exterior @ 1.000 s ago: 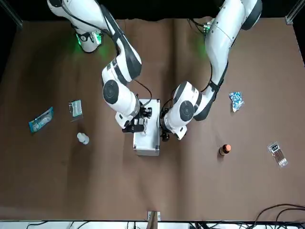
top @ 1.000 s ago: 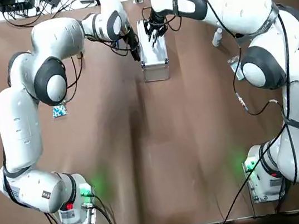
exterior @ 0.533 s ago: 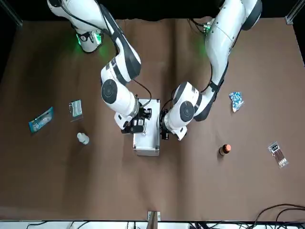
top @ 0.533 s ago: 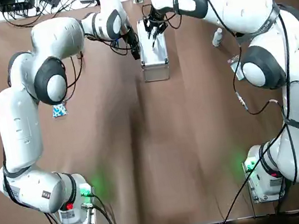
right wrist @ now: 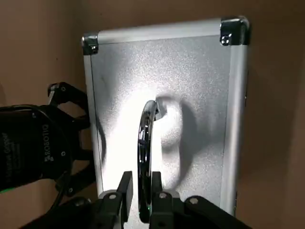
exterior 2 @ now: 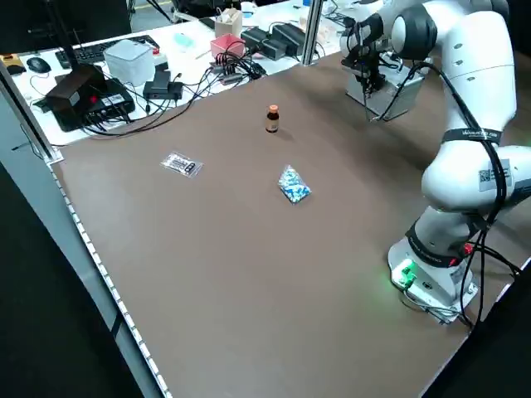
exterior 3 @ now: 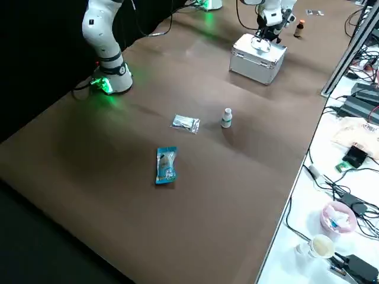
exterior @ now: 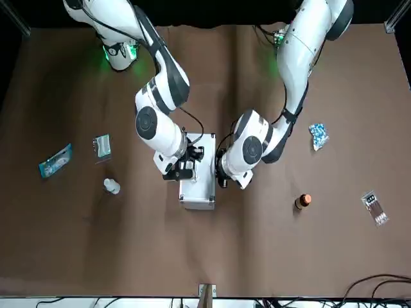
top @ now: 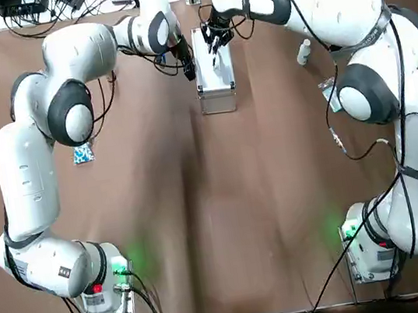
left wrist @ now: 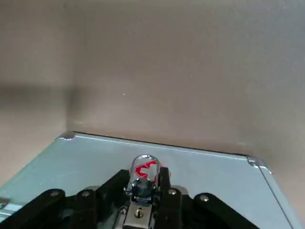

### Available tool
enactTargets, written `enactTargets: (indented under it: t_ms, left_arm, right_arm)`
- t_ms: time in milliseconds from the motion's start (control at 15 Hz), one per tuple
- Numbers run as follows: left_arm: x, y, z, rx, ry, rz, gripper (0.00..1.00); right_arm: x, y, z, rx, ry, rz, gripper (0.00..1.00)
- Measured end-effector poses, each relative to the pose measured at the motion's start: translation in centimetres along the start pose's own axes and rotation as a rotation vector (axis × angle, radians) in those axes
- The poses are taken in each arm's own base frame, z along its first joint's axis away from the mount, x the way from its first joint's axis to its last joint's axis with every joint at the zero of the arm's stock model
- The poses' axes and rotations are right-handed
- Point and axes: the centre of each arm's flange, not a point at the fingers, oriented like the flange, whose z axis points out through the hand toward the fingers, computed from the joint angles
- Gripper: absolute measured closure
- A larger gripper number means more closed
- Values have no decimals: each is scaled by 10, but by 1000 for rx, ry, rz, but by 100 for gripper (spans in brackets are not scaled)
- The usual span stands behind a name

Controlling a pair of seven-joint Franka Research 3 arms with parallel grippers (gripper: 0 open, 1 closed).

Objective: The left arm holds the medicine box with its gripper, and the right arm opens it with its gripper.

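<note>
Top view: the box (top: 216, 84) stands at the far middle of the table (top: 200, 205), and both arms reach far out to it. The left gripper (top: 188, 65) is against its left side and the right gripper (top: 212, 42) is above its top.

Front view: both wrists bend down, flanking the box.

Left wrist view: the left fingers (left wrist: 167, 191) sit close together on a small metal fitting (left wrist: 142, 188) at the box's edge.

Right wrist view: the right fingers (right wrist: 125, 187) stand open on either side of the chrome handle (right wrist: 145, 138), which stands up from the top.

The box looks like stiff, smooth, fairly weighty metal. Its bare walls would likely slip, so the handle and edge fittings seem the best holds.
</note>
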Motion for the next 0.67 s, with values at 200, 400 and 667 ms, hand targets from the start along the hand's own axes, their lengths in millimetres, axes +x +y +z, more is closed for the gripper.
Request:
enactTargets:
  t_ms: [200, 400, 667]
  left_arm:
    - [0, 0, 0, 0, 0, -5, 68]
    - [0, 0, 0, 0, 0, -6, 68]
    - [-1, 0, 0, 0, 0, -6, 68]
  right_arm:
    - [1, 1, 0, 0, -1, 3, 82]
    - [2, 3, -1, -3, -7, 9, 87]
    - [4, 8, -5, -7, -31, 43, 87]
